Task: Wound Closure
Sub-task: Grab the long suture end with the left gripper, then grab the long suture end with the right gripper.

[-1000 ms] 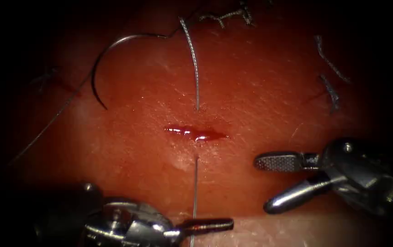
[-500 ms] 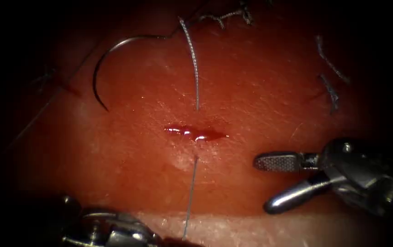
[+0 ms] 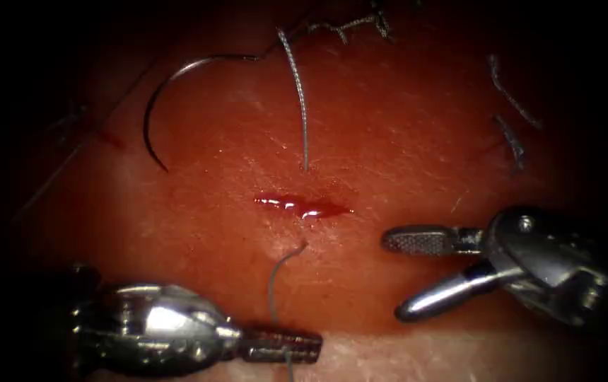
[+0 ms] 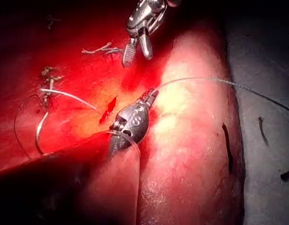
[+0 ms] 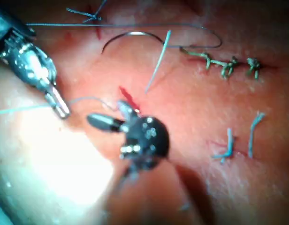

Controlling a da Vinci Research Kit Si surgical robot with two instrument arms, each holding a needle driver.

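Observation:
The cut (image 3: 302, 205) is short, with red fluid in it. Thread (image 3: 302, 120) enters the tissue (image 3: 389, 141) just above the cut. It leaves below the cut as a slack curve (image 3: 273, 283). My left tool (image 3: 283, 346) lies low and left of the cut, jaws shut on that thread. My right tool (image 3: 392, 276) hovers right of the cut, jaws wide open and holding nothing. The curved needle (image 3: 152, 113) lies free on the tissue up and left of the cut, not in it. The left wrist view has the left tool (image 4: 151, 96) gripping thread (image 4: 205, 78).
Cut ends of thread (image 3: 512, 141) lie at the far right, and knotted thread (image 3: 350, 25) lies at the top. Earlier stitches (image 5: 219, 63) and thread ends (image 5: 250, 133) are seen in the right wrist view. The tissue's pale front edge (image 3: 424, 361) runs beside the left tool.
The left tool dipped away to the lower left, then came back with its jaws shut on the thread. The thread went from straight to a slack curve. The right tool shifted slightly left.

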